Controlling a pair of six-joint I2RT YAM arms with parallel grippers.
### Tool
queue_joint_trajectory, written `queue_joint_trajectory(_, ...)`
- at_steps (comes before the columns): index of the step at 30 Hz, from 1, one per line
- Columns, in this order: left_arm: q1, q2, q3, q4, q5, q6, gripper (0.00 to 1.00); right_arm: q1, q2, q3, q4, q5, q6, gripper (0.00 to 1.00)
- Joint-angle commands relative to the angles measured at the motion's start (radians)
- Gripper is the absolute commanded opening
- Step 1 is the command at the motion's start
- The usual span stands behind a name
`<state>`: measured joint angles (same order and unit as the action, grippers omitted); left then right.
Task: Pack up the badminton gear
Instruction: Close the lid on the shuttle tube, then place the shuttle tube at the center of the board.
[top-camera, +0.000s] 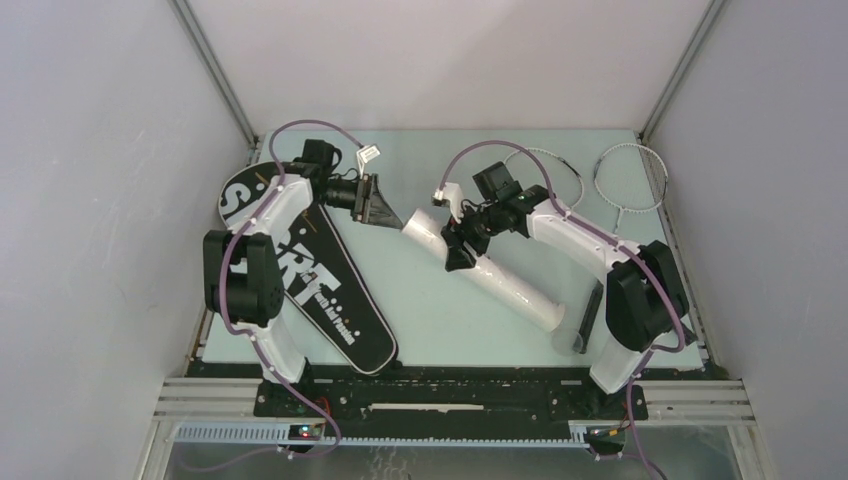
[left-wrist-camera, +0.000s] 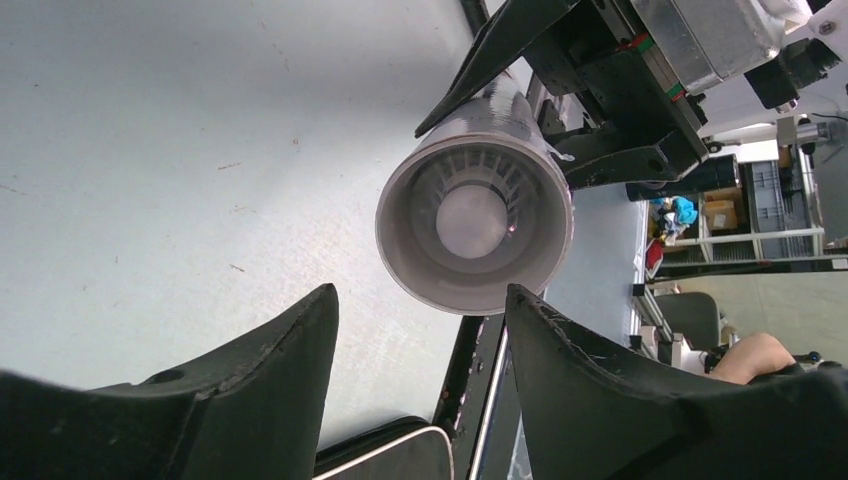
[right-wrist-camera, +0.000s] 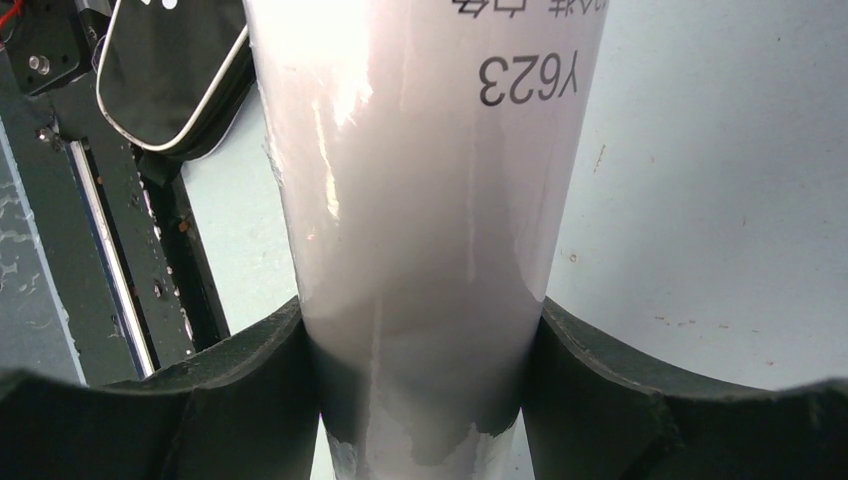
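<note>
While the right claw (right-wrist-camera: 424, 385) is gripping the white tube (top-camera: 510, 287) slanting across the middle of the bench (top-camera: 425, 310), the open, empty left claw (left-wrist-camera: 420, 300) is facing its mouth, needing steady, centred alignment.

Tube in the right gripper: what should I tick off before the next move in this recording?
1. Grip: the right gripper clamps the tube with a finger on each side: ok.
2. Aim: the tube's open end faces the left gripper: ok.
3. The left gripper is open, with nothing between its fingers: ok.
4. A shuttlecock sits inside the tube, its feathers visible past the rim: ok. How many are in there: cannot tell.
5. The racquets are packed: not ok. Both lie on the table at the far right.
6. The bag is open to take them: cannot tell.
</note>
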<state>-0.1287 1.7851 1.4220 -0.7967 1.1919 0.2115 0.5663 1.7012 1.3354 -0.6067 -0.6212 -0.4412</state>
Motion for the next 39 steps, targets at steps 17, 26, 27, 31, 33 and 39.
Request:
queue_joint_trajectory(17,0.011,0.028,0.067,-0.010,-0.019,0.006,0.68,0.032,0.095,0.110,0.002,0.084,-0.098,0.41)
queue_joint_trajectory(26,0.080,0.024,0.071,-0.065,-0.055,0.081,0.68,0.048,0.162,0.160,-0.019,0.109,-0.115,0.43)
queue_joint_trajectory(27,0.091,0.019,0.067,-0.080,-0.061,0.099,0.68,0.052,0.175,0.168,-0.021,0.116,-0.117,0.43)
queue_joint_trajectory(31,0.155,-0.020,0.033,-0.130,-0.090,0.174,0.69,0.077,0.231,0.204,-0.037,0.147,-0.127,0.47)
queue_joint_trajectory(33,0.186,-0.057,-0.003,-0.129,-0.102,0.195,0.69,0.096,0.256,0.216,-0.039,0.180,-0.130,0.49)
queue_joint_trajectory(39,0.234,-0.182,-0.106,-0.087,-0.159,0.208,0.73,0.138,0.324,0.241,-0.053,0.303,-0.137,0.57)
